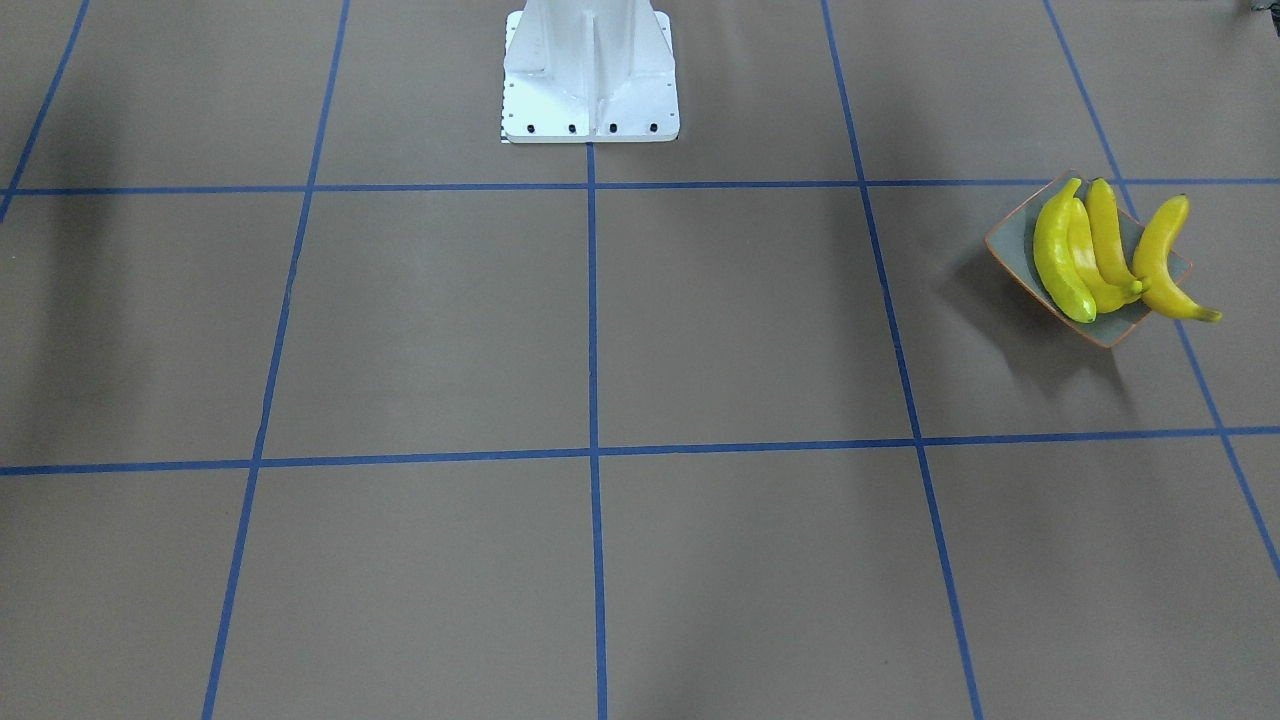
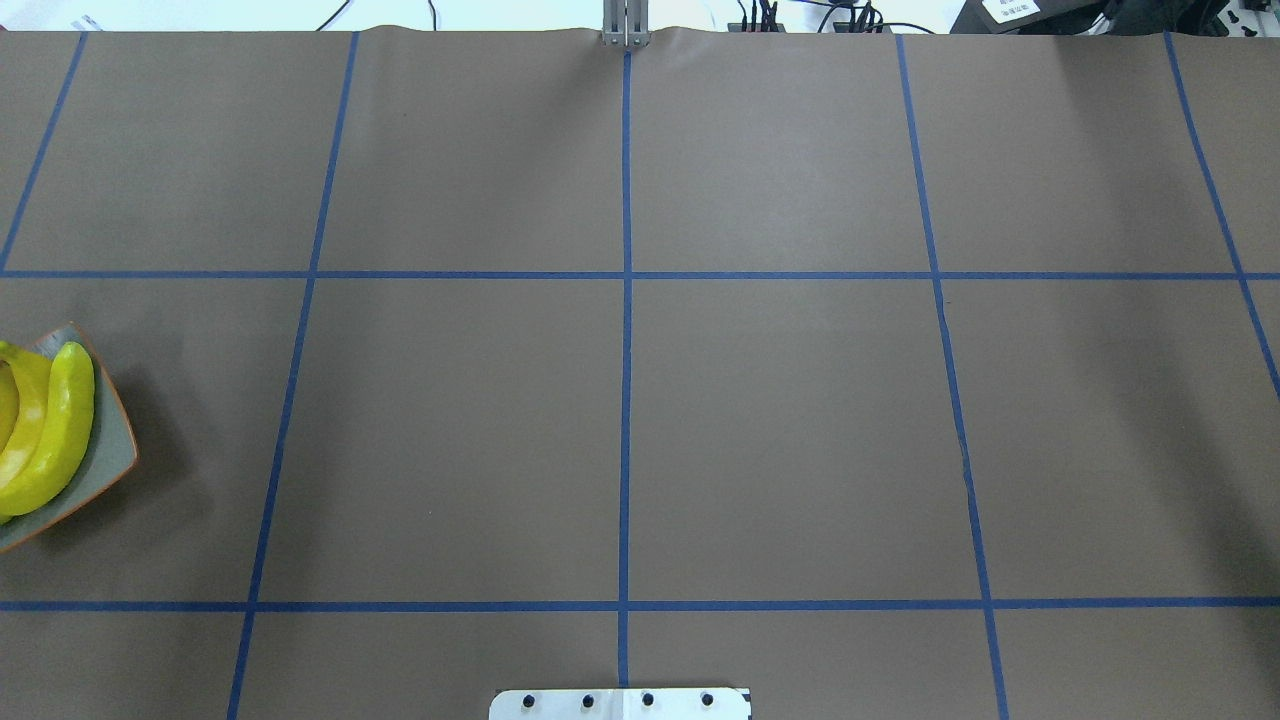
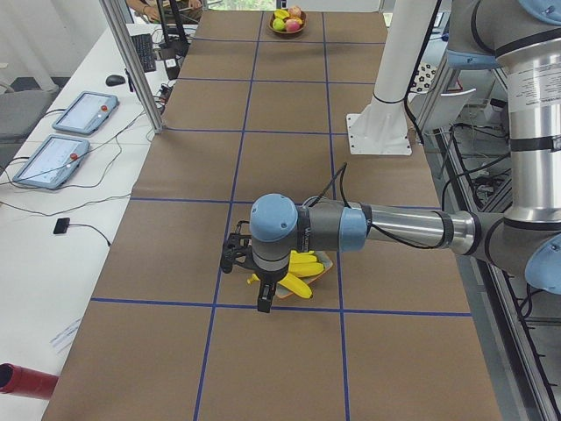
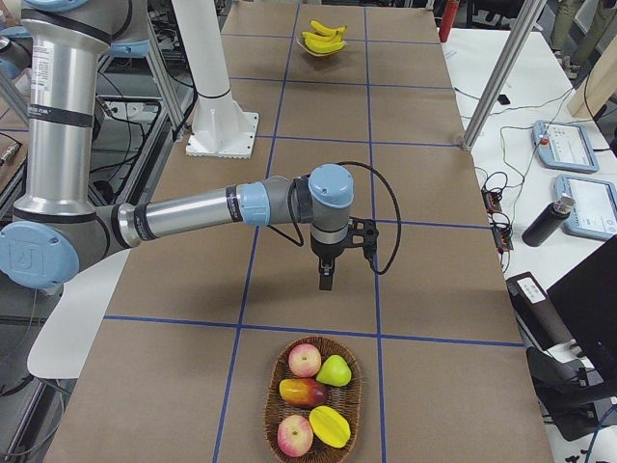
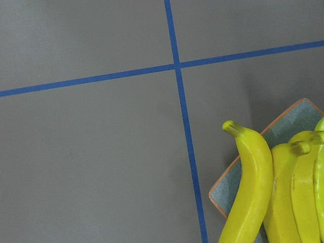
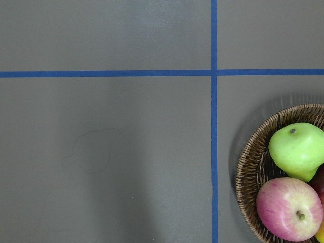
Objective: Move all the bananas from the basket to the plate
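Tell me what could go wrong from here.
The outermost banana hangs over the rim of the plate; the left tool, hanging well above it, could knock it off if lowered. The basket holds only apples, a pear and other fruit, so another pick would move the wrong thing.

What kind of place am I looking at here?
Likely a robotics lab: a left arm and right arm over a brown table gridded with blue tape, with teach pendants on a side bench.

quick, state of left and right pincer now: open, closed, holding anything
left pincer: open, holding nothing.
right pincer: open, holding nothing.
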You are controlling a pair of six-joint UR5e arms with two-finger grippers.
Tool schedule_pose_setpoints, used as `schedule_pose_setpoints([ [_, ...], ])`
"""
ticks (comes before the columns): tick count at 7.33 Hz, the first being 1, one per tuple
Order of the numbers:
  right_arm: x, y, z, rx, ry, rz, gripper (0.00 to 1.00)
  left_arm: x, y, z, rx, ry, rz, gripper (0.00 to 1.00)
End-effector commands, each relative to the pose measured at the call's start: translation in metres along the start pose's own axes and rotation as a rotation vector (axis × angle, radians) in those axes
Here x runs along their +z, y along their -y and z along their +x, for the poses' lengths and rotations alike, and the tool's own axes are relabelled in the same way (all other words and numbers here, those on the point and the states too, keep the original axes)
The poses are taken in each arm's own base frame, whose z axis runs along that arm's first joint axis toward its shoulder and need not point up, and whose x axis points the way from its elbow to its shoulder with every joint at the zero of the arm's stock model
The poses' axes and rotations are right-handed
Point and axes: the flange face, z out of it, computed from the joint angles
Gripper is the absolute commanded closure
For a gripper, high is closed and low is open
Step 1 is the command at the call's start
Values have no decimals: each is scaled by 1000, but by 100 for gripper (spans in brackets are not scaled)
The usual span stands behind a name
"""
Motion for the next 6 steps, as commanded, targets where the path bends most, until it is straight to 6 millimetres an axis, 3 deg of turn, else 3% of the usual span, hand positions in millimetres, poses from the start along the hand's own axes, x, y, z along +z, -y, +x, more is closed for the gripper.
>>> schedule_pose_setpoints([
  [1,1,0,1,0,-4,0,0,3,-4,-2,-6,0,-9,0],
  [6,-6,9,-9,-67,13,82,0,21,-33,-13,-51,-10,-53,0],
])
